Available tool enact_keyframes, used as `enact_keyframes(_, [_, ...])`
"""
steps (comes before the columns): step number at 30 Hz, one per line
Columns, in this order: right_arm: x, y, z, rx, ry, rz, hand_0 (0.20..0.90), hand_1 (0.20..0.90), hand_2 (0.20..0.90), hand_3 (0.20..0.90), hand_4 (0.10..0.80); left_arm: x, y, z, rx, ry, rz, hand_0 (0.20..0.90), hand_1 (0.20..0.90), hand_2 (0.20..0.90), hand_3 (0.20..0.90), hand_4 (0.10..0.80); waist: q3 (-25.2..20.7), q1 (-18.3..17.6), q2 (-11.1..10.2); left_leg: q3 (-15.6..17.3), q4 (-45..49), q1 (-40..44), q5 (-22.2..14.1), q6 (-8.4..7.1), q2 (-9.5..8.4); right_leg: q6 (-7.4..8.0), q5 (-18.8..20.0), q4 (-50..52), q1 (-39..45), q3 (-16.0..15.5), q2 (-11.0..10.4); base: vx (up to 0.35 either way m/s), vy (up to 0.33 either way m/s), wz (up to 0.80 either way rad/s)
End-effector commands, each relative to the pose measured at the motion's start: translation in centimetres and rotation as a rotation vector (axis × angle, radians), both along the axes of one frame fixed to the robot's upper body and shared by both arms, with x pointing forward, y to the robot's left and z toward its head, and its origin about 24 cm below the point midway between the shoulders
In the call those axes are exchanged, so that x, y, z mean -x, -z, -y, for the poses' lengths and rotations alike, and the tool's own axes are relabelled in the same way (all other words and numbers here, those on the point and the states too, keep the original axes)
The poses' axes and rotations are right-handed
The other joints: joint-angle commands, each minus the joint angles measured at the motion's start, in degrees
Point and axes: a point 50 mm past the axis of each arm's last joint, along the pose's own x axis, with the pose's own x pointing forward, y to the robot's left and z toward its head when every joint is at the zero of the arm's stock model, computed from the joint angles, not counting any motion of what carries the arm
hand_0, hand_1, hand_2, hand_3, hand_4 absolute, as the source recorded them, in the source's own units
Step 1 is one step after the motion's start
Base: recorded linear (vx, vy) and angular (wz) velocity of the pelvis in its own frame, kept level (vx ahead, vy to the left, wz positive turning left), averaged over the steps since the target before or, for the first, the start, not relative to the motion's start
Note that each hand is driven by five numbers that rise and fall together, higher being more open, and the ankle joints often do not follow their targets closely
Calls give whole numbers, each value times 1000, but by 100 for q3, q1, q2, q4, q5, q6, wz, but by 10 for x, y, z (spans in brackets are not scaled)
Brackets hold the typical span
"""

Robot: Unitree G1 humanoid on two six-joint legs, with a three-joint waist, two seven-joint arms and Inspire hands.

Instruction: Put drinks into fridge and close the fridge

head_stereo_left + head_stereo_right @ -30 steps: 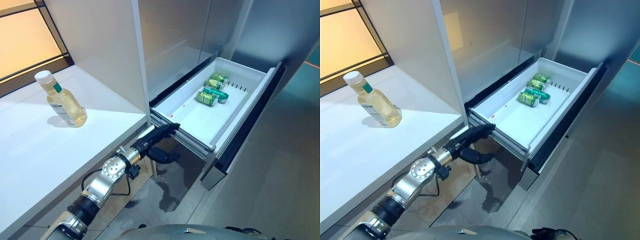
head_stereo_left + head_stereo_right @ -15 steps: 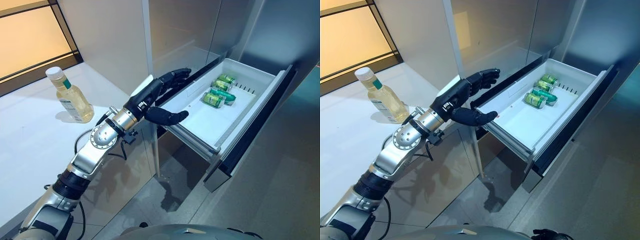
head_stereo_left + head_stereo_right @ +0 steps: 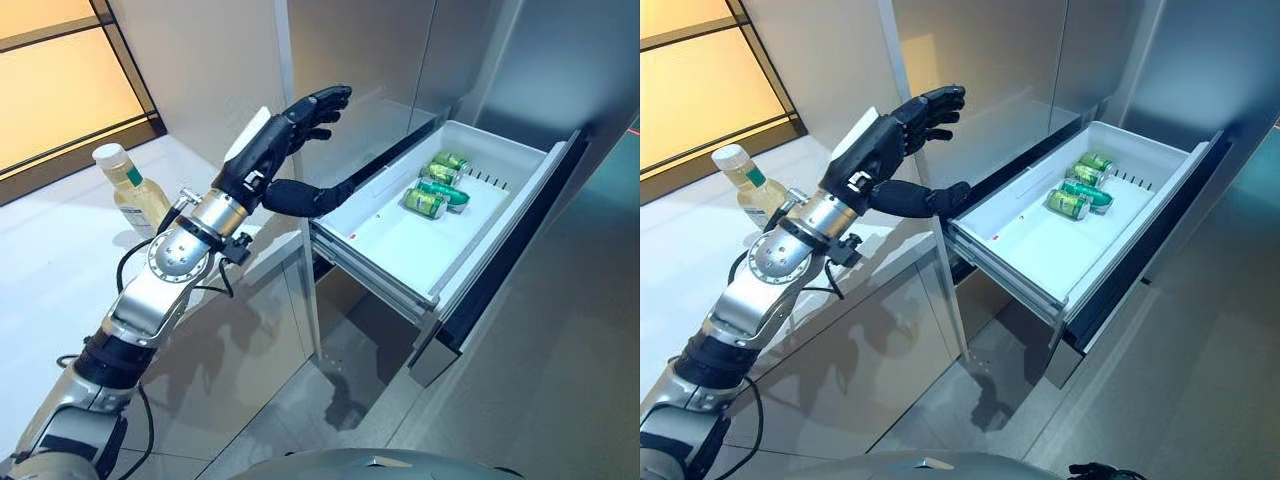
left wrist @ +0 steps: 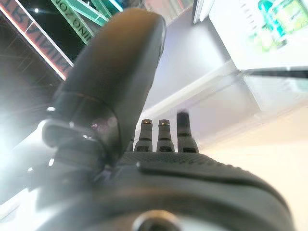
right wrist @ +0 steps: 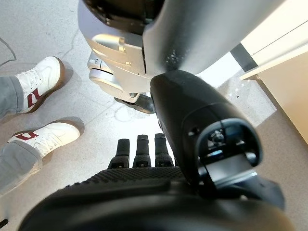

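Left hand [image 3: 275, 150] raised, spread wide and empty, above the white counter [image 3: 60, 270].

Its fingers are straight and the thumb points toward the open fridge drawer [image 3: 440, 215], just beside the counter's end. Green cans [image 3: 432, 188] lie at the drawer's far end. A bottle [image 3: 128, 188] stands on the counter behind the hand's wrist. Right hand [image 5: 144, 187] hangs relaxed, empty, over the floor near a person's shoes [image 5: 33, 110].
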Motion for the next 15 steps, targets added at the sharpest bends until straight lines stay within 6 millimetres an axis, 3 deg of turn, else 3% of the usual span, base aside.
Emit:
enact_keyframes(1, [-6,5,-24,-71,69,34,900,900,900,900,800,33,-48,-33,30,-78,411,900,900,900,900,800,135,363,-149,-65,36,-113,-304,457,-501,290,213,193,-304,32,-127,25,5,9])
enact_keyframes(7, [0,5,-22,-72,108,30,900,900,900,900,800,49,-45,-52,74,-170,479,900,900,900,900,800,112,498,-153,-147,19,-63,-360,446,-517,284,152,178,-226,-64,-136,21,2,19])
enact_keyframes(15, [3,5,-18,-78,114,26,900,900,900,900,800,60,-53,-57,127,-161,556,900,900,900,900,800,55,523,-175,-164,12,-76,-365,439,-530,278,145,169,-236,-84,-139,8,3,8])
